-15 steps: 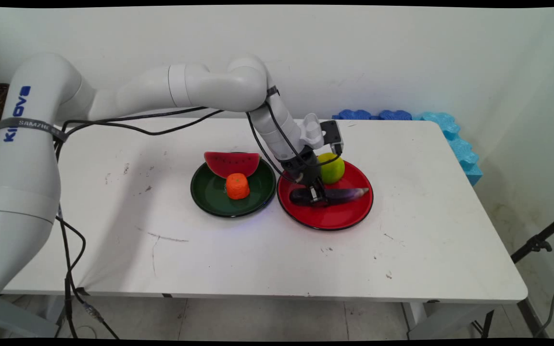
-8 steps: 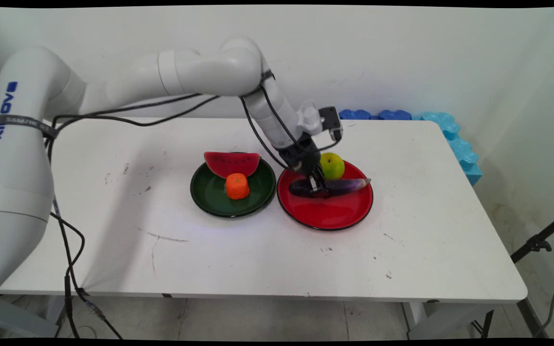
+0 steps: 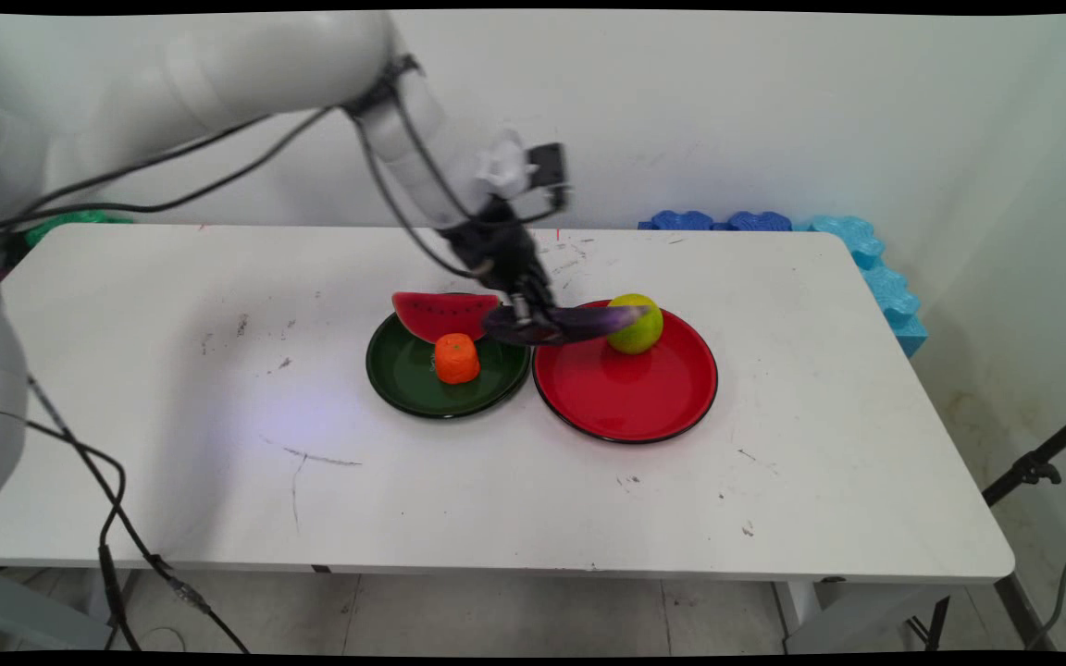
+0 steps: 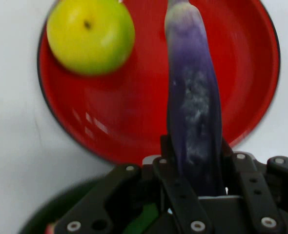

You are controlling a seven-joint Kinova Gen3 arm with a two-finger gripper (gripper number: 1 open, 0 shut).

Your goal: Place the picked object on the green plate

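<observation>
Eggplant in gripper, above red plate, beside apple.

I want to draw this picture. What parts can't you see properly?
- Eggplant: its near end is hidden inside the tool in the hand view, and it is blurred in the main view.
- Green plate: cut off by the hand view's bottom edge.
- Watermelon slice: its right tip sits behind the eggplant in the main view.
</observation>
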